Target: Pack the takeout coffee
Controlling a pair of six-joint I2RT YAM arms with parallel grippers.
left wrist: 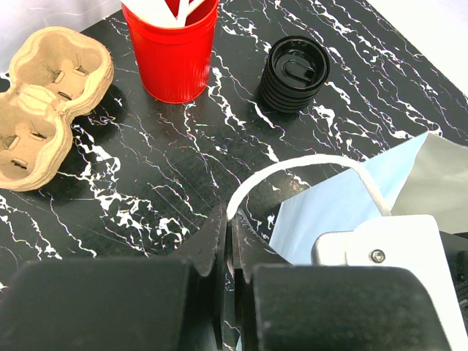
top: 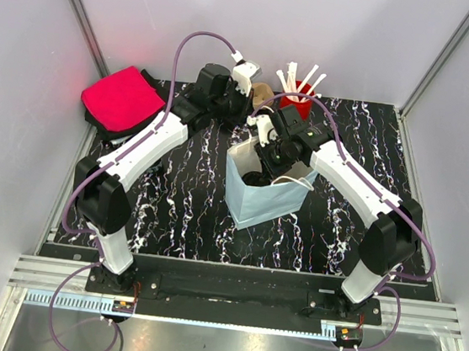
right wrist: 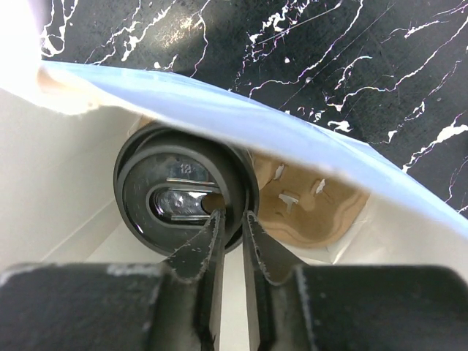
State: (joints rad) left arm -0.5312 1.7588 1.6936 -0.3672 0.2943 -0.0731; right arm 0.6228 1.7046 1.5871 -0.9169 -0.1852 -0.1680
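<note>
Black takeout coffee (right wrist: 172,183) is in the bag (right wrist: 219,110), its lid rim pinched by our right claw (right wrist: 230,219). We fear the lid pops off and the cup tips; the left claw (left wrist: 229,219) pinches the handle (left wrist: 292,162).

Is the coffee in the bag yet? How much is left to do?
Nearly done. The takeout coffee already sits inside the paper bag, in a cardboard carrier. In hand: the left gripper pinches the white handle, and the right gripper is down in the bag and looks shut on the cup's lid rim. Left: let go and lift that arm out.
</note>
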